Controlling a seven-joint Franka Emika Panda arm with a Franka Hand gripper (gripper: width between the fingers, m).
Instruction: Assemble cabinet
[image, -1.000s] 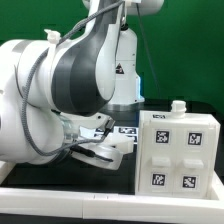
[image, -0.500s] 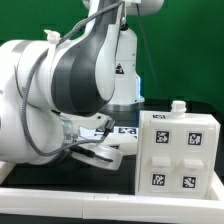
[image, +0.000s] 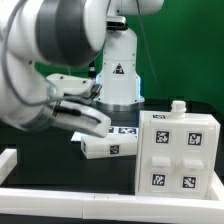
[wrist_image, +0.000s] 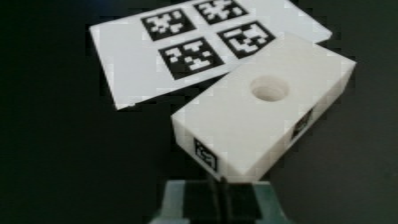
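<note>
White and grey plastic fills most of the exterior view: the arm (image: 60, 50) reaches in from that view's left and bends down over the black table (image: 60, 170), in front of a green backdrop. The cabinet (image: 180, 150) stands upright on the table at the exterior view's right, a big white box whose facing side has four square black-and-white tags. A small white knob (image: 178, 105) sticks up from its top. A low white border rail (image: 100, 195) runs along the near edge of the table. The marker board (wrist_image: 187, 45) lies flat on the table with its four tags facing up. A small white block (wrist_image: 267, 105) with a round hole in its upper face and a tag on one side lies next to the board, just beside the cabinet's lower corner. The gripper (wrist_image: 217, 203) hangs short of the block, holding nothing; its fingers are closed together
</note>
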